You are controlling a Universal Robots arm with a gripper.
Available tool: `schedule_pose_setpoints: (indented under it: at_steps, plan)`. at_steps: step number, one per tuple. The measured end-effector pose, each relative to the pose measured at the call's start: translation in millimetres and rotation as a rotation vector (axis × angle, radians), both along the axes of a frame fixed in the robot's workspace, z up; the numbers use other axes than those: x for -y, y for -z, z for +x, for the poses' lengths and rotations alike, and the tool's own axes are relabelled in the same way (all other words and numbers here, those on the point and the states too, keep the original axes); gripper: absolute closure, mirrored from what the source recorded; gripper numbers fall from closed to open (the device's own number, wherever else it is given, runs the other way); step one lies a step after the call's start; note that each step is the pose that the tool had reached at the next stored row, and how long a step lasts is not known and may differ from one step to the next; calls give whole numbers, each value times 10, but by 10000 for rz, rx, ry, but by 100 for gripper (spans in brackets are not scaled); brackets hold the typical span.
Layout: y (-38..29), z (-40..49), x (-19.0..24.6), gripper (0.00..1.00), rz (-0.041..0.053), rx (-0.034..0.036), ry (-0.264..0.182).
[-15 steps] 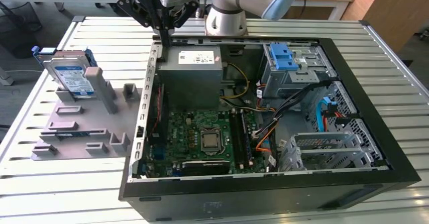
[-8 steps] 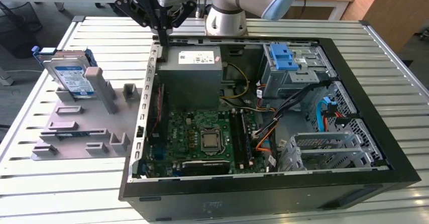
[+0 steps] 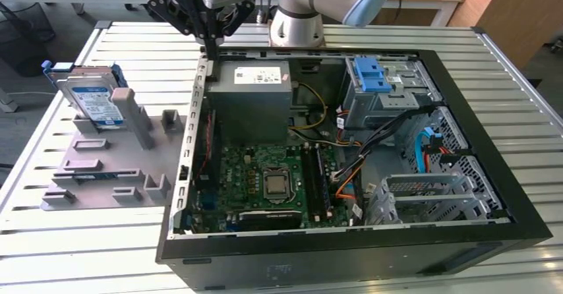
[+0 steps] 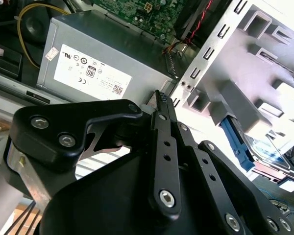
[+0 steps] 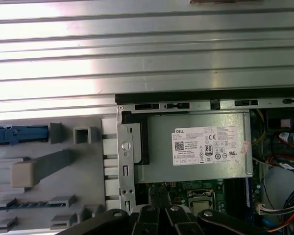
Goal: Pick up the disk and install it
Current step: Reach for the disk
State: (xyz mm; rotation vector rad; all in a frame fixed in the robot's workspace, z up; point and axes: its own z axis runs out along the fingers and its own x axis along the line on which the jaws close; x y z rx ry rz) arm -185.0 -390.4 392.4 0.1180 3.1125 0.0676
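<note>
Far left, on the slatted table (image 3: 53, 254): the disk (image 3: 95, 99) stands on edge in a slot of the grey holder rack (image 3: 105, 169). Its label face is showing and the blue carrier frame runs round its edges. It is untouched, not yet picked.

Right of it, the gripper (image 3: 210, 47) hangs over the far-left corner of the open computer case (image 3: 352, 241), well apart from the disk. In the second wrist view the gripper (image 4: 160, 95) has its fingers pressed together with nothing between them. The power supply (image 3: 250, 96) sits just under it.

Far right inside the case is the drive cage (image 3: 391, 96) with its blue latch (image 3: 370, 76).

Handling, my guess: a stiff metal slab, fairly heavy for its size, with smooth faces, and it won't like knocks. Best hold looks like the exposed top end, pinching across the two flat faces or on the frame, then lifting straight up out of the slot.
</note>
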Motion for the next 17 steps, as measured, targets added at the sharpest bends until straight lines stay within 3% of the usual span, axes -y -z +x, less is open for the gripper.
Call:
schedule_pose_setpoints:
  at_steps: [17]
  plan:
    - [2,-78,-15,89,0,0,0]
